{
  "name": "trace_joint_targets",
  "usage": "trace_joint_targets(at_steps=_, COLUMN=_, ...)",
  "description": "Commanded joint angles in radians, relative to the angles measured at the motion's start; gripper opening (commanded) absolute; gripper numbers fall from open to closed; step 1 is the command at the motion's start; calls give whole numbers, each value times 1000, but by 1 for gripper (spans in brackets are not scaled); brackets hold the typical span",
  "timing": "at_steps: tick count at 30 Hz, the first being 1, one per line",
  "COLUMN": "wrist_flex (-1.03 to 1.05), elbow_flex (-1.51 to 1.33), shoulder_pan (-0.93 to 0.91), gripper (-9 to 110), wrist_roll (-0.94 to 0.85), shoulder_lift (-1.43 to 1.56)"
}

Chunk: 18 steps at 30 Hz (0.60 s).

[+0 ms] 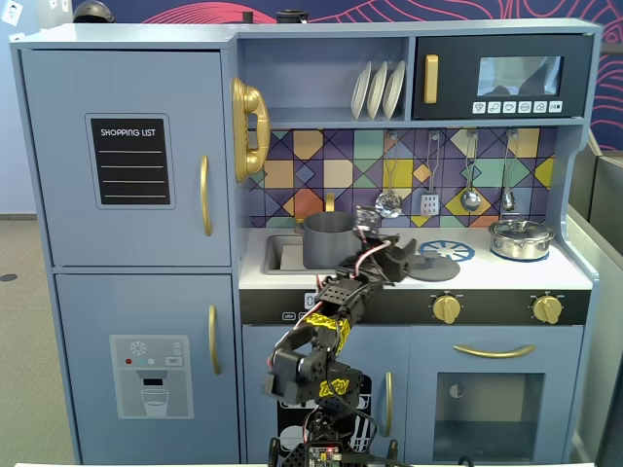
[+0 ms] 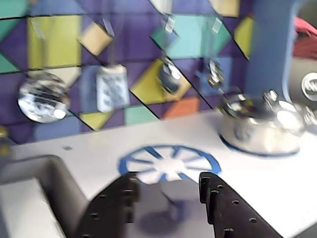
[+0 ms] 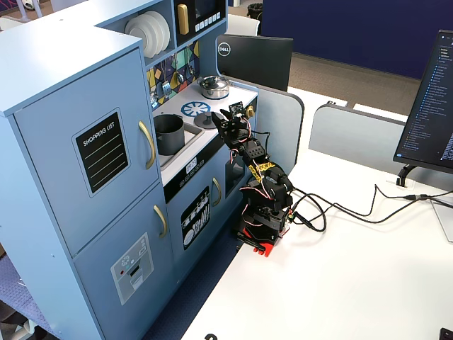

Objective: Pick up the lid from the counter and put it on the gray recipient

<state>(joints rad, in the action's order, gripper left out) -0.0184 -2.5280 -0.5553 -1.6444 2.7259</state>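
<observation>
Lid (image 1: 431, 269) lies flat on the tabletop (image 1: 506, 274) right of the pot (image 1: 326, 239); tool (image 2: 168, 191) hangs spread over its knob, gripping nothing. Grasp, lift and placing all remain.

"SHOPPING LIST" on chalkboard (image 1: 129, 161), "DELL" on monitor back (image 3: 224, 50)

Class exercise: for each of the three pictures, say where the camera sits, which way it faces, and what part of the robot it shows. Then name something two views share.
A fixed view: faces the toy kitchen front-on; whole arm, pincer by the lid.
Wrist view: rides the arm, faces the backsplash; only pincer fingers show.
A fixed view: high, from the side, over the desk; whole arm.
Shared: both fixed views show the gray pot; all three show the silver pot.
</observation>
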Motion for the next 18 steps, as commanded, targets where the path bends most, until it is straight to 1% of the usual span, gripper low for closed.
trace_joint_targets(at_steps=1, wrist_flex=-107, elbow_flex=6, shoulder_pan=-31, gripper=16, wrist_roll=46, shoulder_lift=-97)
trace_joint_targets(at_steps=4, wrist_flex=-127, elbow_flex=20, shoulder_pan=-29, gripper=23, wrist_roll=92, shoulder_lift=-161)
trace_joint_targets(at_steps=7, wrist_flex=-137, elbow_flex=41, shoulder_pan=-26, gripper=28, wrist_roll=91, shoulder_lift=-230)
trace_joint_targets(at_steps=18, wrist_flex=-252, elbow_flex=179, shoulder_pan=-40, gripper=26, wrist_roll=54, shoulder_lift=-479)
